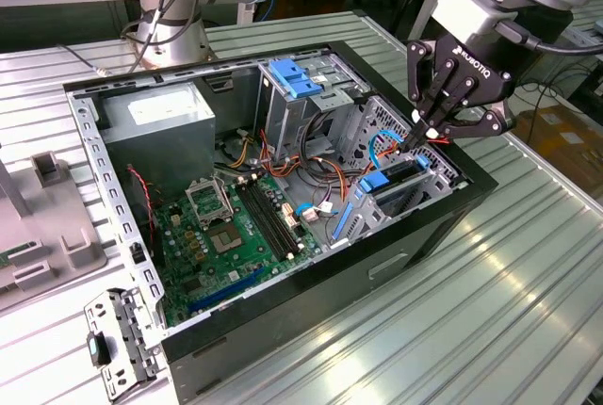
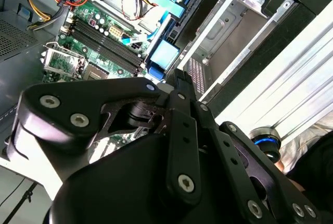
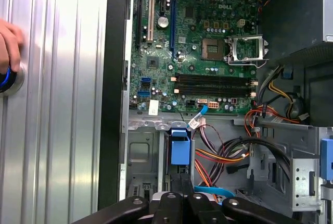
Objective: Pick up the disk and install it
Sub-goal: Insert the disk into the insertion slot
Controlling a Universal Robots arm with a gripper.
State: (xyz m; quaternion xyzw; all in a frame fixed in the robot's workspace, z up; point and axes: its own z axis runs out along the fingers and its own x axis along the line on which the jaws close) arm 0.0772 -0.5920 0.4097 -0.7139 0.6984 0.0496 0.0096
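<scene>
One closed end effector (image 1: 426,132) poised; the disk (image 1: 403,171) slotted just beneath.

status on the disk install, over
Black gripper: jaws shut. Dark hard drive with blue plastic rails: on edge in grey metal cage, right under the tips. Orange-black cable bundle alongside, not blocking.

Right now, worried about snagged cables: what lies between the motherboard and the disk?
In the exterior view, a loose tangle of coloured wires lies between the motherboard and the disk in its bay.
</scene>
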